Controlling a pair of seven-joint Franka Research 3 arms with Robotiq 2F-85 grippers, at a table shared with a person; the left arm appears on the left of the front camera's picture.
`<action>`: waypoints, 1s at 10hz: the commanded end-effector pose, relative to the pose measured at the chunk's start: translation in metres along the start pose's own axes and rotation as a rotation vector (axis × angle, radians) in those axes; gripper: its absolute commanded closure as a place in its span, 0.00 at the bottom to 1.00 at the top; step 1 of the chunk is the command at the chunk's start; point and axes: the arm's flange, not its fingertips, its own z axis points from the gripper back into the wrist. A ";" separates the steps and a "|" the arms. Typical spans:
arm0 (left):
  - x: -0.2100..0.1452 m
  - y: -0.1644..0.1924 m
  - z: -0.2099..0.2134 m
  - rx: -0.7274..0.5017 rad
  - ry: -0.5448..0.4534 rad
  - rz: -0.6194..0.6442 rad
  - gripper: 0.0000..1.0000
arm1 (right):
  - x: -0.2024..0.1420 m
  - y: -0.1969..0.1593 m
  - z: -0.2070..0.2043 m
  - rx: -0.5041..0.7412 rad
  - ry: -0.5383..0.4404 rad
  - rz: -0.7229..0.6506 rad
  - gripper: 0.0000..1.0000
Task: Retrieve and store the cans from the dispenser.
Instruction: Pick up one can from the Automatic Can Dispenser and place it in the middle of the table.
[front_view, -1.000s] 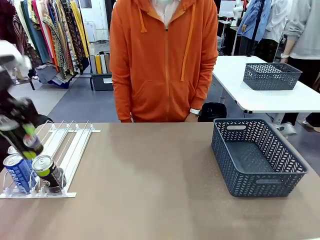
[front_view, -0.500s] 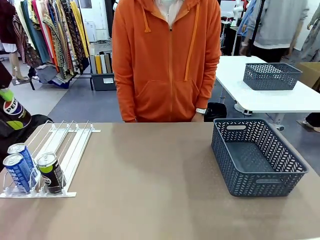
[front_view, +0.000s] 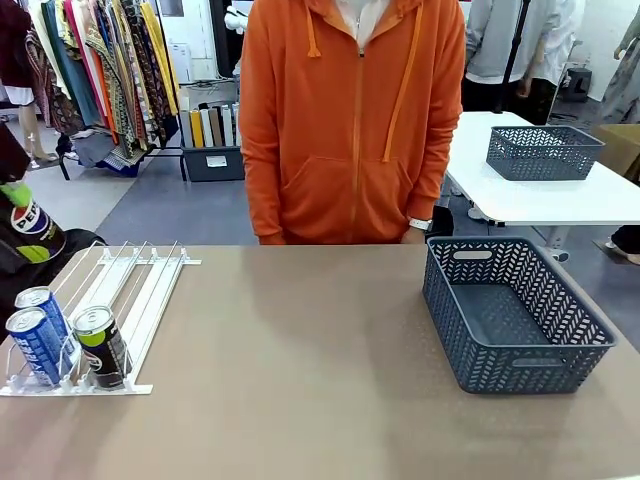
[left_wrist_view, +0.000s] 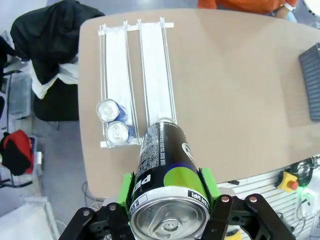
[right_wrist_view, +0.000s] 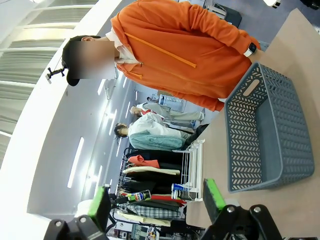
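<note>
Black can (left_wrist_view: 165, 165) lifted, L end effector (left_wrist_view: 167, 191) | dispenser (front_view: 150, 290): 3 cans (front_view: 100, 345)

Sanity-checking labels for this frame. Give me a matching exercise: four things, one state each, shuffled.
Things:
1. black can
2. basket
3. dispenser
4. right gripper

States:
a. open, holding nothing
b. three cans at its near end
c. clamped in the left gripper
d. no cans inside

Pairs: 1-c, 2-d, 3-b, 4-a.
</note>
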 end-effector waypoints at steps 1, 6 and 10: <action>-0.005 0.015 -0.012 -0.122 0.070 0.119 1.00 | 0.003 0.004 -0.001 0.017 -0.012 0.008 0.00; 0.036 -0.212 -0.096 -0.200 0.129 -0.071 1.00 | 0.003 0.004 -0.001 0.017 -0.012 0.008 0.00; 0.019 -0.335 -0.217 -0.072 0.190 -0.226 1.00 | 0.003 0.004 -0.001 0.017 -0.012 0.008 0.00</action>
